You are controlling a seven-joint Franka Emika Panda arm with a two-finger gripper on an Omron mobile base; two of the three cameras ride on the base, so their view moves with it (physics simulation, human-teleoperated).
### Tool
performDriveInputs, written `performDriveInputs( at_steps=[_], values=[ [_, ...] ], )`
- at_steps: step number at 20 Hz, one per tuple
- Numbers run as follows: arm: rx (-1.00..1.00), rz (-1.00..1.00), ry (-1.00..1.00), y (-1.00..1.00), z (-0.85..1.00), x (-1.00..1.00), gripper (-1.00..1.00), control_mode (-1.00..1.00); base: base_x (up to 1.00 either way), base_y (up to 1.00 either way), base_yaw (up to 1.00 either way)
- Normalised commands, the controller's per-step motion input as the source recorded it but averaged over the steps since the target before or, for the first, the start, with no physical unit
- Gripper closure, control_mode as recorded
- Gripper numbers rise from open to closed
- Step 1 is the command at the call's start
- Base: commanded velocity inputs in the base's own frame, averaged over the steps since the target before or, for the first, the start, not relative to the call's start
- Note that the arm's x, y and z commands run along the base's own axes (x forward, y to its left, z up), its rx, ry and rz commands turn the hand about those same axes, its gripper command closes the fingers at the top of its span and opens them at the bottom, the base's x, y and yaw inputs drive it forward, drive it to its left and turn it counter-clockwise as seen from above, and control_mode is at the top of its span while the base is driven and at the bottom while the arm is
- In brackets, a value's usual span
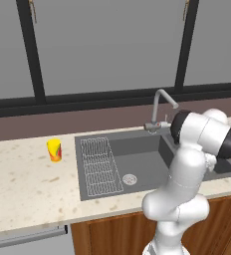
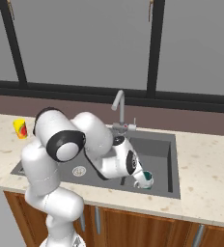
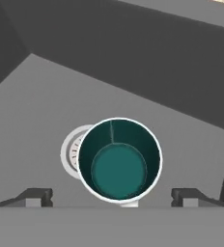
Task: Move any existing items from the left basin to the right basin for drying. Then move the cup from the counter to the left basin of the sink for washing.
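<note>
Fingertips [image 3: 36,197] spread wide, gripping nothing, gripper [image 3: 112,198] hovering in the right basin [image 2: 168,159]. Teal mug [image 3: 119,160] upright right between them, over a drain. Yellow cup [image 1: 54,150] way off on the counter [image 1: 28,184].

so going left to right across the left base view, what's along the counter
cup → ribbed drainboard → drain strainer in the left basin → faucet
</note>
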Motion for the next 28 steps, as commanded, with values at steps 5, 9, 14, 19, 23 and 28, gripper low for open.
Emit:
performDriveInputs(
  at_steps=[5,9,14,19,23,28],
  values=[
    [-0.02,0.0,0.0,0.01,0.45,-0.09,-1.0,-1.0,0.0,0.0,0.0],
    [-0.01,0.0,0.0,0.07,0.48,-0.13,-1.0,-1.0,0.0,0.0,0.0],
    [-0.02,0.0,0.02,0.13,0.53,-0.14,-1.0,-1.0,0.0,0.0,0.0],
    [-0.01,0.0,0.07,0.2,0.52,-0.14,-1.0,-1.0,0.0,0.0,0.0],
    [-0.01,0.0,0.07,0.26,0.53,-0.15,-1.0,-1.0,0.0,0.0,0.0],
    [0.0,0.0,0.09,0.38,0.47,-0.21,-1.0,-1.0,0.0,0.0,0.0]
  ],
)
